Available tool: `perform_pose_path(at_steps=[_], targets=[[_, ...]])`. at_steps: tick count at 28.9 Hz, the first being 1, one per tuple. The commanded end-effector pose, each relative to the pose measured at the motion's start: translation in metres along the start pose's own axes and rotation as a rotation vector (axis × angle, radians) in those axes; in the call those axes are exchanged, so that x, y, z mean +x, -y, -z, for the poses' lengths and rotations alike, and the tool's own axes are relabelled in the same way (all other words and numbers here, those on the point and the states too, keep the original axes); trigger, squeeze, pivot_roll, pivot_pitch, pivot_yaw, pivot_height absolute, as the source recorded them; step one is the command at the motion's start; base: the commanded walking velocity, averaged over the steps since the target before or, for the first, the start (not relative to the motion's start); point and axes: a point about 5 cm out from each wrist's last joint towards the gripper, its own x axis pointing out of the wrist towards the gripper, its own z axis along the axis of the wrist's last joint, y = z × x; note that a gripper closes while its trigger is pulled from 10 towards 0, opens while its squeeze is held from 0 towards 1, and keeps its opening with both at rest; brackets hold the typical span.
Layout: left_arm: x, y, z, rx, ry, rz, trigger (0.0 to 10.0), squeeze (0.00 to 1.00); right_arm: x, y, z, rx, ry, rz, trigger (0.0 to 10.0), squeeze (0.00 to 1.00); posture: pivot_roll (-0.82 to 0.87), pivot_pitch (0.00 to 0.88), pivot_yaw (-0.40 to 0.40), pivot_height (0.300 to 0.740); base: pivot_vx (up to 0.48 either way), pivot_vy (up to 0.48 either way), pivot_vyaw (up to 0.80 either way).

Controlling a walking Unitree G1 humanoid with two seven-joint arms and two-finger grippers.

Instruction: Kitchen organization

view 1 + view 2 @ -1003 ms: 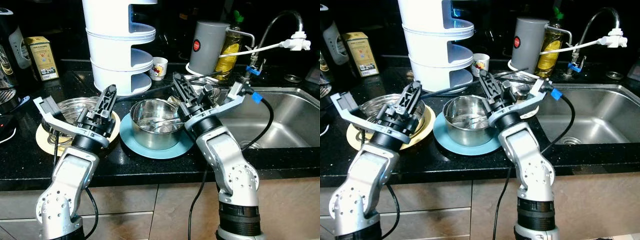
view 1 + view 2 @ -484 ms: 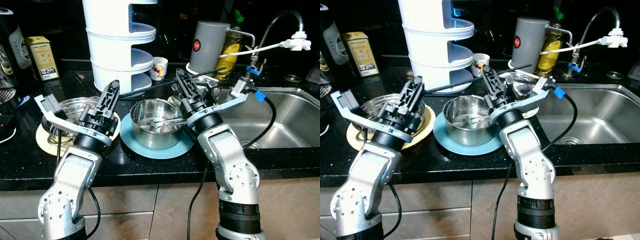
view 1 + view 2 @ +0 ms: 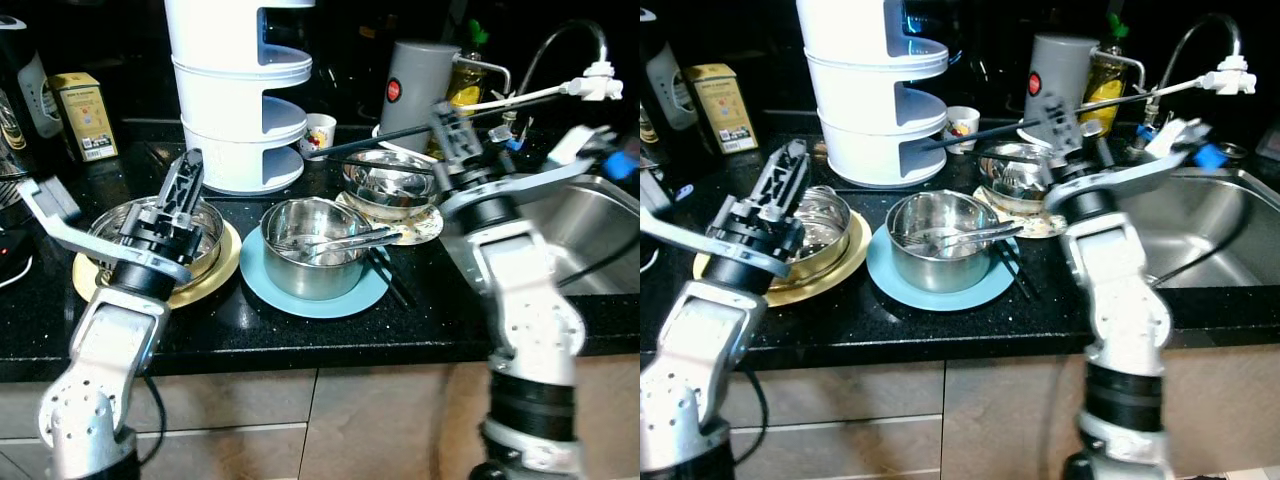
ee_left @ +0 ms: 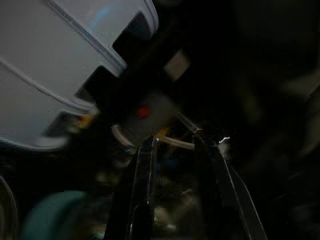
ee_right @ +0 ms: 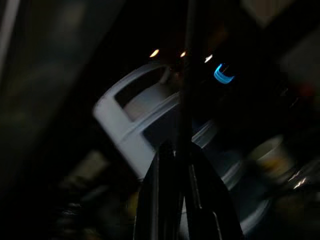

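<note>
We see right gripper [image 3: 447, 122] clamped on black chopstick [image 3: 375, 142] held above steel bowl [image 3: 388, 182], left gripper [image 3: 186, 180] fingers slightly apart over bowl [image 3: 152, 222] on yellow plate [image 3: 222, 272], forks [image 3: 335, 241] in center bowl [image 3: 312, 260] on blue plate [image 3: 330, 300]

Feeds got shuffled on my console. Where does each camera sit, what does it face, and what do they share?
Left and right eye views: on the head, looking down at the counter; both arms, left gripper above a steel bowl.
Left wrist view: along its fingers toward the white tiered rack.
Right wrist view: dark, along the right gripper clamping a black chopstick.
Shared: the rack.
</note>
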Motion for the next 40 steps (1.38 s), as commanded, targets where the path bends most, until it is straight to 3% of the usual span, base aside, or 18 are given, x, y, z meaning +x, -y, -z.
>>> perform_pose_path(at_steps=[1,3,4,6,9,10,12,13,15,17,22,24,30,31,38,40], targets=[[0.006,0.008,0.012,0.158,-0.060,0.020,10.0,0.00,0.004,-0.016,-0.010,-0.204,0.064,-0.038,0.0,0.00,-0.04,0.045,-0.048,0.740,0.000,0.000,0.00],[0.011,0.012,0.015,0.231,-0.070,0.010,10.0,0.00,0.005,-0.025,-0.019,-0.384,0.118,-0.039,0.0,0.00,-0.05,0.050,-0.044,0.740,0.000,0.000,0.00],[0.014,0.016,0.015,0.288,-0.061,0.005,10.0,0.00,0.003,-0.033,-0.023,-0.458,0.150,-0.054,10.0,0.00,-0.05,0.052,-0.041,0.740,0.000,0.000,0.00],[0.015,0.016,0.016,0.305,-0.062,0.002,10.0,0.00,0.002,-0.034,-0.025,-0.481,0.157,-0.055,10.0,0.00,-0.05,0.052,-0.041,0.740,0.000,0.000,0.00],[0.016,0.016,0.016,0.414,-0.061,0.001,10.0,0.00,-0.003,-0.033,-0.031,-0.622,0.188,-0.025,10.0,0.00,-0.05,0.059,-0.037,0.740,0.000,0.000,0.00],[0.016,0.016,0.016,0.414,-0.061,0.001,10.0,0.00,-0.003,-0.033,-0.031,-0.622,0.188,-0.025,10.0,0.00,-0.05,0.059,-0.037,0.740,0.000,0.000,0.00],[0.018,0.015,0.014,0.449,-0.040,-0.008,10.0,0.00,-0.005,-0.029,-0.034,-0.741,0.189,0.007,10.0,0.00,-0.05,0.064,-0.034,0.740,0.000,0.000,0.00],[0.018,0.015,0.014,0.449,-0.040,-0.008,10.0,0.00,-0.005,-0.029,-0.034,-0.741,0.189,0.007,10.0,0.00,-0.05,0.064,-0.034,0.740,0.000,0.000,0.00],[0.021,0.016,0.014,0.494,-0.034,-0.002,10.0,0.00,-0.006,-0.025,-0.027,-0.848,0.142,0.005,10.0,0.00,-0.05,0.063,-0.032,0.740,0.000,0.000,0.00],[0.022,0.018,0.015,0.516,-0.031,0.012,10.0,0.00,-0.008,-0.022,-0.015,-0.898,0.078,-0.016,10.0,0.00,-0.05,0.063,-0.031,0.740,0.000,0.000,0.00],[0.024,0.016,0.017,0.550,-0.027,-0.011,10.0,0.00,-0.010,-0.021,0.003,-0.942,-0.011,-0.042,10.0,0.00,-0.05,0.067,-0.030,0.740,0.000,0.000,0.00],[0.027,0.011,0.016,0.607,-0.005,-0.066,10.0,0.00,-0.017,-0.010,0.024,-1.054,-0.137,-0.042,10.0,0.00,-0.04,0.066,-0.032,0.740,0.000,0.000,0.00],[0.025,0.007,0.016,0.645,0.018,-0.103,10.0,0.00,-0.027,-0.002,0.032,-1.011,-0.187,0.028,10.0,0.00,-0.05,0.068,-0.033,0.740,0.000,0.000,0.00],[0.020,0.002,0.020,0.665,-0.003,-0.105,10.0,0.00,-0.033,0.000,0.033,-0.940,-0.181,0.071,10.0,0.00,-0.05,0.068,-0.030,0.740,0.000,0.000,0.00],[0.005,-0.005,0.026,0.659,-0.022,-0.102,10.0,0.00,-0.048,0.005,0.026,-0.862,-0.146,0.167,10.0,0.00,-0.05,0.071,-0.029,0.740,0.000,0.000,0.00],[0.002,-0.006,0.027,0.659,-0.017,-0.105,10.0,0.00,-0.052,0.005,0.023,-0.881,-0.129,0.181,10.0,0.00,-0.05,0.073,-0.028,0.740,0.000,0.000,0.00]])
